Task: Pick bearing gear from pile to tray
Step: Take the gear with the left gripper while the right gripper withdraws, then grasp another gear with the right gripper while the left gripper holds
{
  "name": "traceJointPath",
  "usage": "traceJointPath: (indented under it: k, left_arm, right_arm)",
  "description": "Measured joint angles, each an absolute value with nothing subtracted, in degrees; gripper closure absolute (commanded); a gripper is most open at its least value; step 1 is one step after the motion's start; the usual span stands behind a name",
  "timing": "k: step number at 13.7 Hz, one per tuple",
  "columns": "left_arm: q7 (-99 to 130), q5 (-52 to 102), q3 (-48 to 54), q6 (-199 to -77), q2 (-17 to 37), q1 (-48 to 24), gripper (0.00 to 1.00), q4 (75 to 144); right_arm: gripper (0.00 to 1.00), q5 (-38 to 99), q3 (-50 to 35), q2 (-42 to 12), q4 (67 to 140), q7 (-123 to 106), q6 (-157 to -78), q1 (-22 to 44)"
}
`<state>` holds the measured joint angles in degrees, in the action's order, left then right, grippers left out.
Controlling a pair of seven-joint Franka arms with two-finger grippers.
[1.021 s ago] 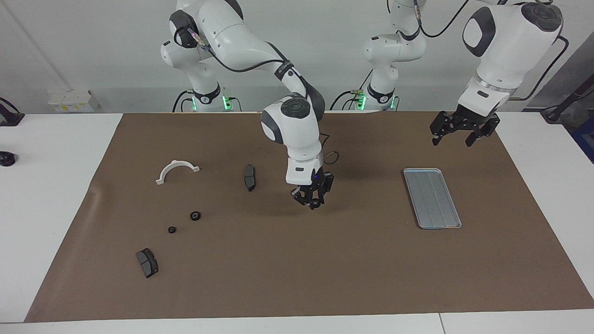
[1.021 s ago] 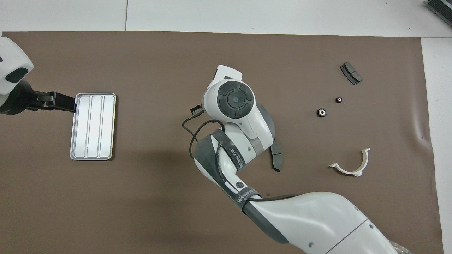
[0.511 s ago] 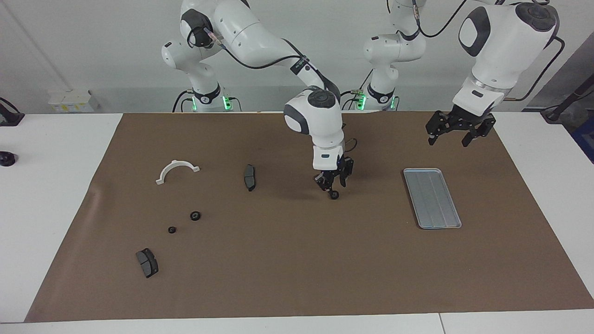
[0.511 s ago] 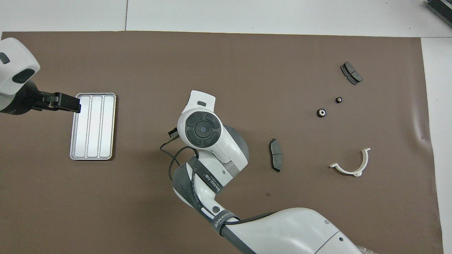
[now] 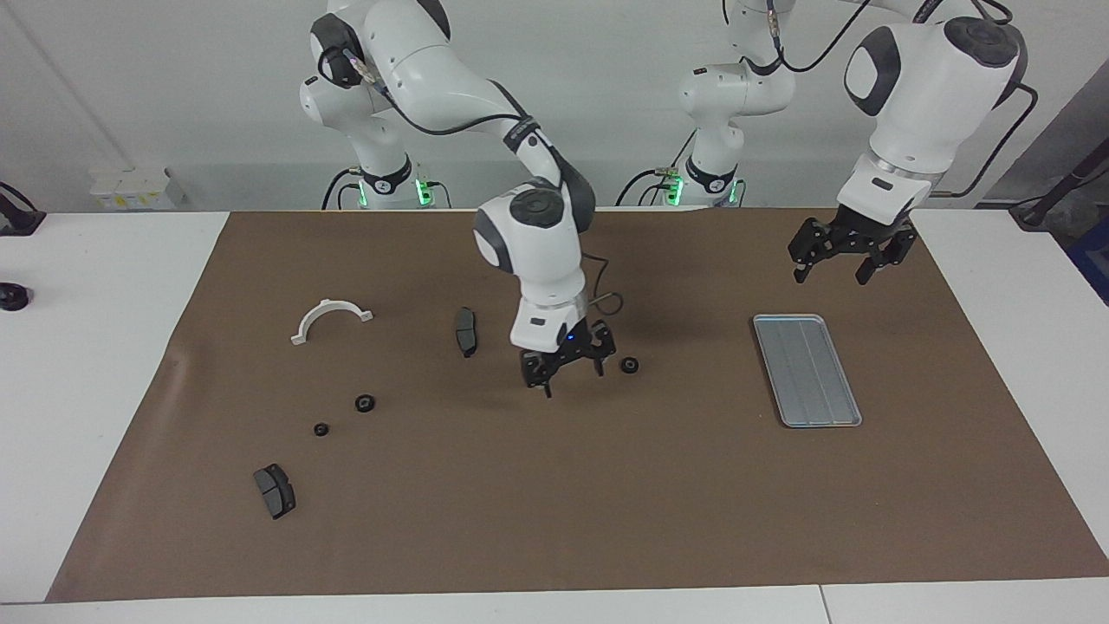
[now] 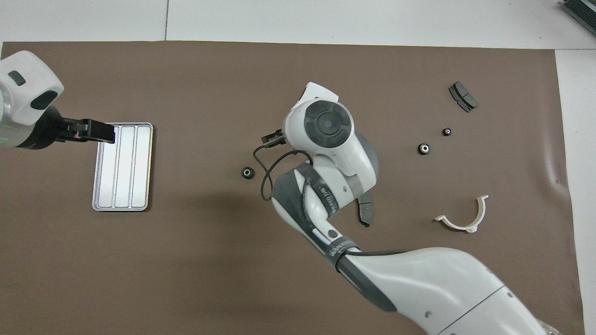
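Note:
A small black bearing gear (image 5: 630,365) lies alone on the brown mat mid-table, also seen in the overhead view (image 6: 247,173). My right gripper (image 5: 567,374) hangs open and empty just above the mat beside it, on the pile's side; in the overhead view its own wrist hides it. The pile lies toward the right arm's end: two gears (image 5: 365,403) (image 5: 321,429), two brake pads (image 5: 466,331) (image 5: 275,490) and a white half-ring (image 5: 330,316). The silvery tray (image 5: 806,369) is empty. My left gripper (image 5: 842,258) hangs open over the mat by the tray's nearer end.
The brown mat (image 5: 554,520) covers most of the white table. The right arm's elbow and wrist (image 6: 328,135) reach over the middle and partly cover one brake pad (image 6: 365,209) from above.
The right gripper carried a gear toward the tray's end, let it go on the mat mid-table, opened and drew back toward the pile. The left gripper drifted slightly toward the tray.

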<state>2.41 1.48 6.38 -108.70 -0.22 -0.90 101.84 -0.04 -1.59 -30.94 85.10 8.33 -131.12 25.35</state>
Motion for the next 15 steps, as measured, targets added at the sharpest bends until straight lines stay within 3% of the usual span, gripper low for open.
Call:
traceJointPath:
  k: [8,11,15]
  left_arm:
    - [23.52,1.49,6.85,-131.91,8.09,-16.07,0.00,114.42]
    - [27.65,1.46,6.84,-134.32,12.57,-20.20,0.00,115.61]
    - [31.57,1.38,6.77,-138.51,18.66,-23.33,0.00,115.76]
  right_arm:
    - [0.00,1.11,-1.74,-29.02,85.33,-10.48,-119.51,3.20]
    - [0.00,1.12,-1.76,-29.13,86.83,-14.06,-117.93,-0.84]
    - [0.00,1.12,-1.86,-29.24,89.61,-14.82,-119.42,-1.56]
